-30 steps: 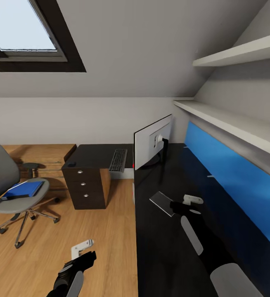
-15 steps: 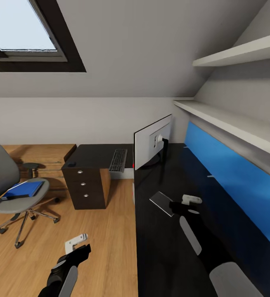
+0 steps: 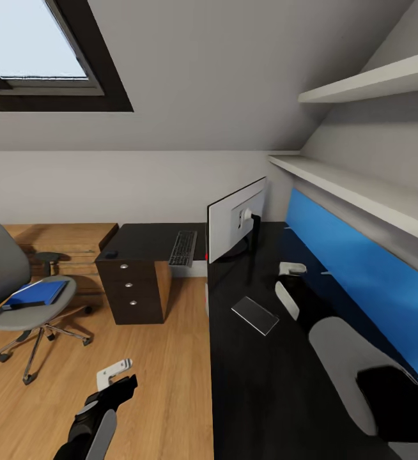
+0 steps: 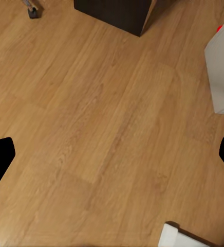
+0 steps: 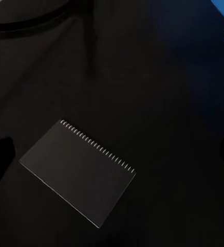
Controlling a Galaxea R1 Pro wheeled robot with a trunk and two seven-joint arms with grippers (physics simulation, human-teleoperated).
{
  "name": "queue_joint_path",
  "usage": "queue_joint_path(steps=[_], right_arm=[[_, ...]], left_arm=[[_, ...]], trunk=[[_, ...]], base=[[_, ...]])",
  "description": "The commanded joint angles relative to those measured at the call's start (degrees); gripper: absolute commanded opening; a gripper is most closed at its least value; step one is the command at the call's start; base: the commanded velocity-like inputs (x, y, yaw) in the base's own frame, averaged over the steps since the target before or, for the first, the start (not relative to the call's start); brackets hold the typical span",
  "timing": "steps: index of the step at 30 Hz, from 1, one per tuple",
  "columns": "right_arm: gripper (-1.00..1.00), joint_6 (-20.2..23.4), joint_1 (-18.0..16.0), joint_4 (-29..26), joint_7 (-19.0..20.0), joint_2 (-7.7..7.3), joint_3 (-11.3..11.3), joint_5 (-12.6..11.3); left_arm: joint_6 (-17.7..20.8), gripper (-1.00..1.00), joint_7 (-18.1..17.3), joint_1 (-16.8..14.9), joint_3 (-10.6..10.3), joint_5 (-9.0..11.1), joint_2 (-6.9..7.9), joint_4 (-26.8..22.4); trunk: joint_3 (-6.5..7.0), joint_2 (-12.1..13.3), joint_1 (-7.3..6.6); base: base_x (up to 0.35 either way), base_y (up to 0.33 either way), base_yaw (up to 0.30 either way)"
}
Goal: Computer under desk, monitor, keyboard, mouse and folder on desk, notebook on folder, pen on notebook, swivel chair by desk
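Head view: folder [image 3: 35,293] on swivel chair [image 3: 4,281]

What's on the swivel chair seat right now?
A blue folder lies on the swivel chair seat, a dark strip along its near edge. Anything beneath the folder is hidden.

Spiral notebook [image 3: 254,315] flat on black desk [image 3: 260,390]; monitor [image 3: 236,220] upright, keyboard [image 3: 183,248] beside it; blue folder [image 3: 38,293] on chair [image 3: 17,287].
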Motion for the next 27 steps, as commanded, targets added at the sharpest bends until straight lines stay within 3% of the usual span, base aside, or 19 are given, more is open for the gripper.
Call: queue_joint_path(steps=[1,6,7,27], right_arm=[[1.0,-0.1,-1.56,1.86,0.48,-0.04,0.38,-0.43],[1.0,-2.22,-8.25,10.39,3.68,-0.13,0.39,0.19],[1.0,-3.3,-10.56,13.37,4.47,-0.23,0.35,0.35],[1.0,-3.87,-11.37,23.31,5.35,0.01,0.09,-0.2]], left_arm=[[0.19,1.0,0.35,-0.04,0.09,0.6,-0.03,-0.19],[0.3,1.0,0.35,-0.04,0.22,0.65,0.3,-2.06],[0.38,1.0,0.35,-0.04,0.24,0.68,0.6,-4.34],[0.45,1.0,0.35,-0.03,0.11,0.78,0.62,-6.54]], trunk=[[-0.14,-0.13,0.04],[-0.14,-0.13,0.04],[-0.14,-0.13,0.04],[-0.14,-0.13,0.04]], base=[[0.0,0.0,0.0],[0.0,0.0,0.0],[0.0,0.0,0.0],[0.0,0.0,0.0]])
